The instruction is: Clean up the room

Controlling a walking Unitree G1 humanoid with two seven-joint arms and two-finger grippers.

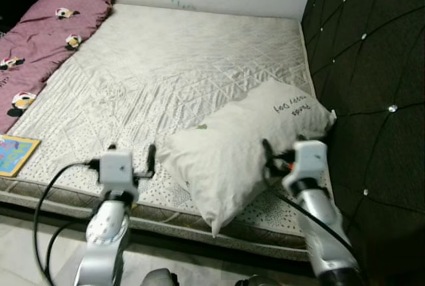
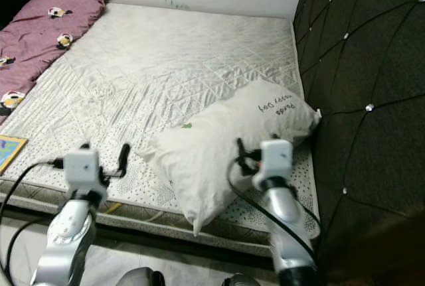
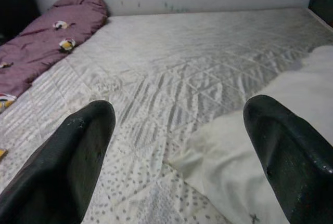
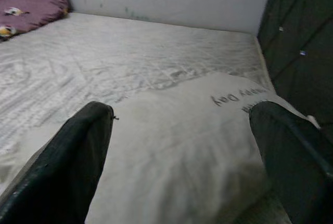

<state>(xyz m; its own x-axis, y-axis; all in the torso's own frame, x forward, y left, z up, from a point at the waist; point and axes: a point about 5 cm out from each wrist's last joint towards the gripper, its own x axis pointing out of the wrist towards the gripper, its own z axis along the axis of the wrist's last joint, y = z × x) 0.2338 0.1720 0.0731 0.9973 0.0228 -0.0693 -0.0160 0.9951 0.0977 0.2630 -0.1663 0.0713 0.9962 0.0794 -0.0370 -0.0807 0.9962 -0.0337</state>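
Pillow [image 1: 246, 146] sits on the mattress [image 1: 166, 67] at the near right corner, tilted toward the headboard [image 1: 372, 54] at 3 o'clock. Left pincer [image 1: 131, 155] is spread wide beside its corner; right pincer [image 4: 182, 146], fingers apart, hovers over it, partly hidden. Book [image 1: 14, 154] at 9 o'clock is cut off. Maroon blanket [image 1: 50, 30] lies far at 10 o'clock.

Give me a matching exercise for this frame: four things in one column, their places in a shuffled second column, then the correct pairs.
Things:
1. white pillow
2. maroon blanket
3. colourful book
4. black headboard

Places:
A. along the bed's right side
B. near corner of the mattress, by the headboard
C. mattress's near left edge
D. along the bed's far left side

Pairs: 1-B, 2-D, 3-C, 4-A
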